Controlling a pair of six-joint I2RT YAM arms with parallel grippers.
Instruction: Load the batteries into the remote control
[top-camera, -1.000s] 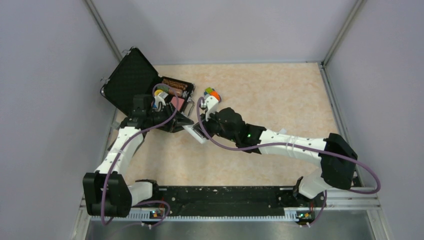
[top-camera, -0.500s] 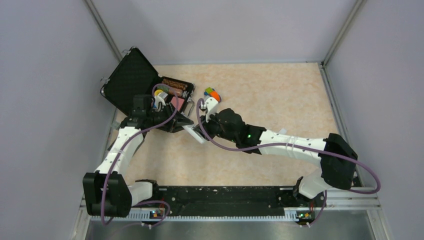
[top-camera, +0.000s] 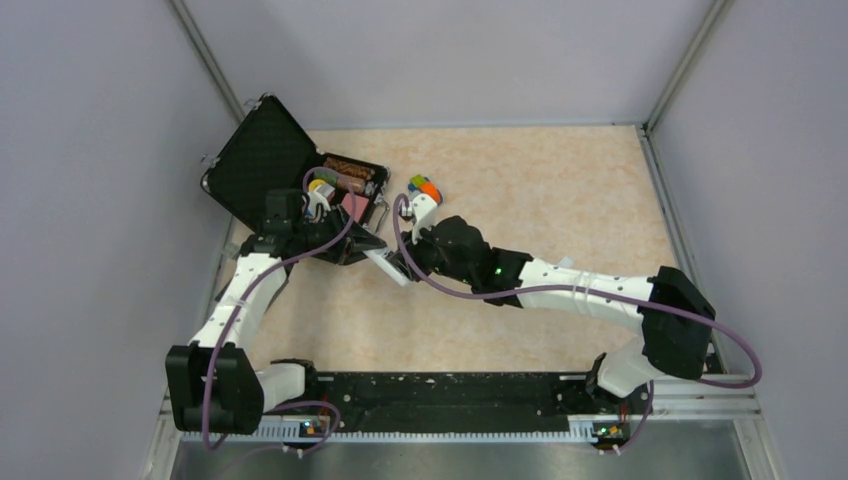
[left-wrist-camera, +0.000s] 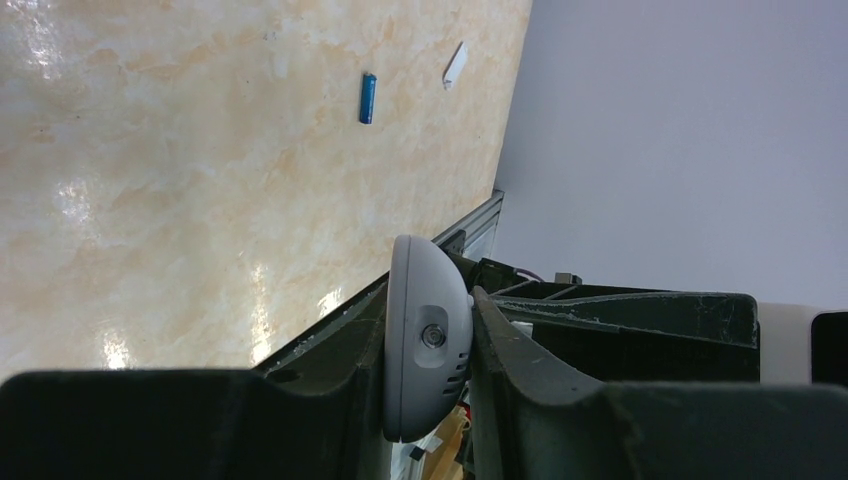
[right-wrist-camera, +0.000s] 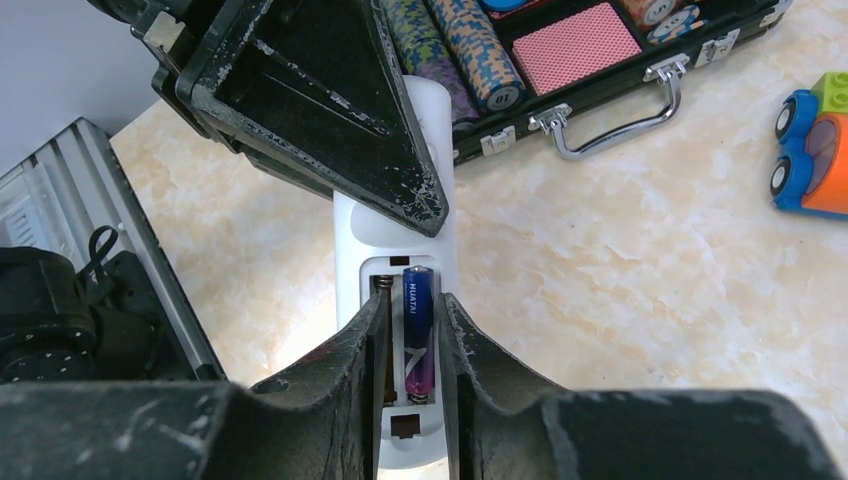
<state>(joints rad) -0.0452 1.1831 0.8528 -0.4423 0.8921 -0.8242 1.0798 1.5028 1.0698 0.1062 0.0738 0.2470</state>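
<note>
My left gripper (left-wrist-camera: 430, 290) is shut on the white remote control (left-wrist-camera: 425, 340), holding it off the table by one end. In the right wrist view the remote control (right-wrist-camera: 352, 260) shows its open battery bay. A blue-purple battery (right-wrist-camera: 418, 330) lies seated in the bay's right slot. The left slot, with its spring, is partly hidden behind a finger. My right gripper (right-wrist-camera: 413, 300) straddles that battery, open, with a thin gap on each side. A second blue battery (left-wrist-camera: 368, 98) lies on the table. In the top view both grippers meet at the remote control (top-camera: 385, 264).
An open black case (top-camera: 290, 170) of chip stacks and cards stands at the back left, its handle toward the remote. A colourful toy car (top-camera: 425, 187) sits just right of the case. A small white cover piece (left-wrist-camera: 455, 65) lies near the loose battery.
My right gripper's jaws have spread apart around the battery now lying in the bay. The left gripper and the remote have stayed put.
</note>
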